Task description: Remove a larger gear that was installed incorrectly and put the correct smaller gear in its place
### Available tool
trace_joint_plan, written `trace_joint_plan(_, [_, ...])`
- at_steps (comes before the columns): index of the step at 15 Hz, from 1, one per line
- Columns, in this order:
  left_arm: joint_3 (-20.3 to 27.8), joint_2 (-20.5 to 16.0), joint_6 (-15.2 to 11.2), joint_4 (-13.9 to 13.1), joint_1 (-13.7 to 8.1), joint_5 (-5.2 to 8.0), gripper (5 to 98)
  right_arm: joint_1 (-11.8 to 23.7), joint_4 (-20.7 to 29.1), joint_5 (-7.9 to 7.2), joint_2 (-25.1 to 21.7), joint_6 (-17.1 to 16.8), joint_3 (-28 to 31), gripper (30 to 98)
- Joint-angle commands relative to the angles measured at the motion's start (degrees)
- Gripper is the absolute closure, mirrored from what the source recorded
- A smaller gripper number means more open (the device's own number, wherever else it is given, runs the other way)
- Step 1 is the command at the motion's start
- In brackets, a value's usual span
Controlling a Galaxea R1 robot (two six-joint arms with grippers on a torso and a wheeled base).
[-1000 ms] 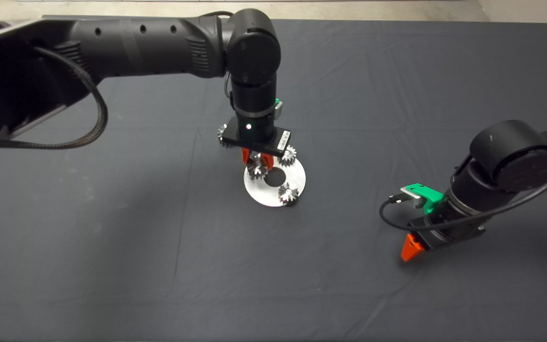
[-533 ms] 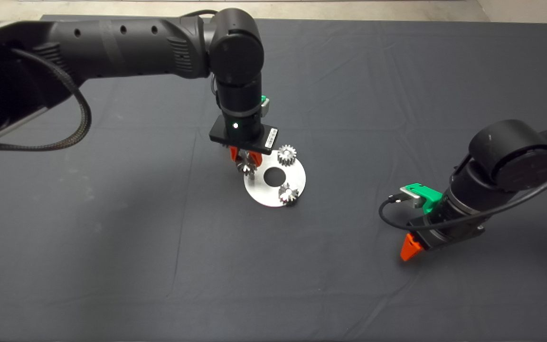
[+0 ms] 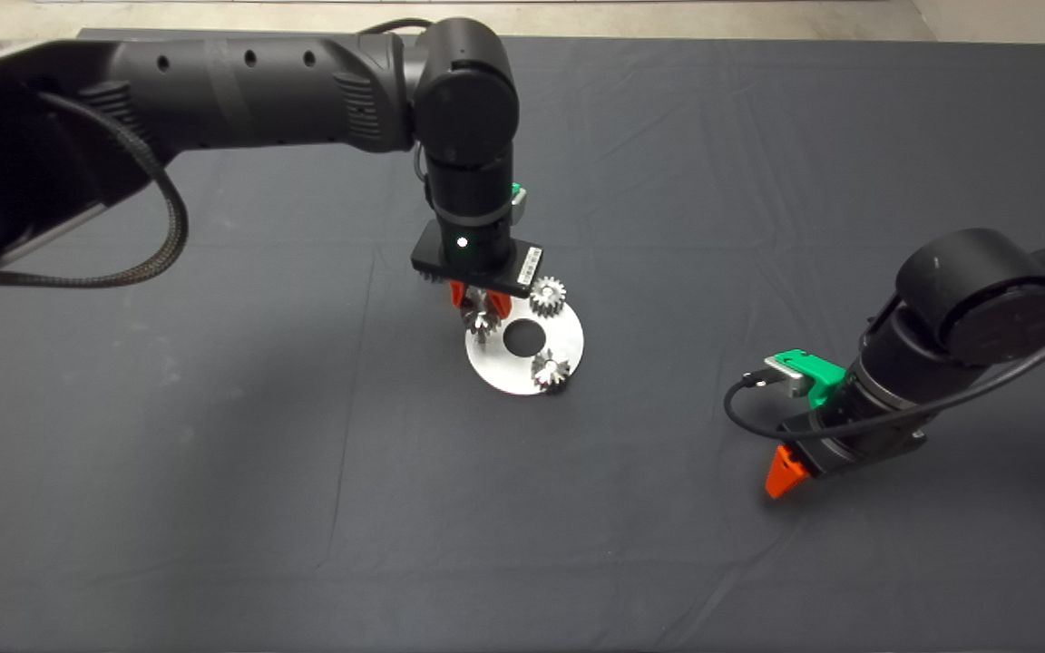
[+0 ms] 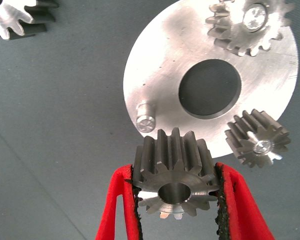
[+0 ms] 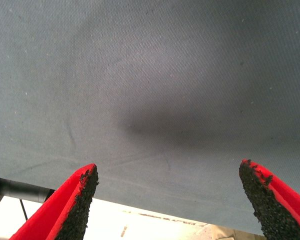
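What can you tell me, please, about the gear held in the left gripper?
The gear is grey steel with straight teeth and a round centre hole. The left gripper's two red fingers clamp its toothed sides. It hangs off its pin, beside the bare pin at the rim of the round metal plate.

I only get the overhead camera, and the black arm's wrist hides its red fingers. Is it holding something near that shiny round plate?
Observer: Yes. The left gripper pinches a small grey steel toothed gear between its fingers.
Operator: Where could it go?
Observer: A bare steel peg stands on the round silver plate, beside the gear.
Operator: And the other claw?
Observer: The right gripper is wide open over the dark mat, holding nothing.
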Motion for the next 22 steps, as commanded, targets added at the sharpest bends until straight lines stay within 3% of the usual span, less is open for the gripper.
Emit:
trace_joint_plan(1, [-0.6,0.2,0.7,0.3,-1.4,3.43,81.4,0.9,-0.3,-4.94,-0.5,0.5,1.9,54.1])
trace_joint_plan(9, [-0.5,-0.9,1.4,0.3,-1.3,3.43,81.7,0.9,-0.5,-4.94,-0.3,0.5,2.0,54.1])
trace_joint_plan(12, [-1.4,-0.9,2.6,0.4,0.6,3.43,81.7,0.9,-0.5,-5.03,-0.4,0.5,2.0,54.1])
trace_joint_plan(22, [-2.7,-0.4,3.9,0.7,1.1,3.25,81.7,1.1,-0.4,-5.03,-0.3,0.6,1.5,54.1])
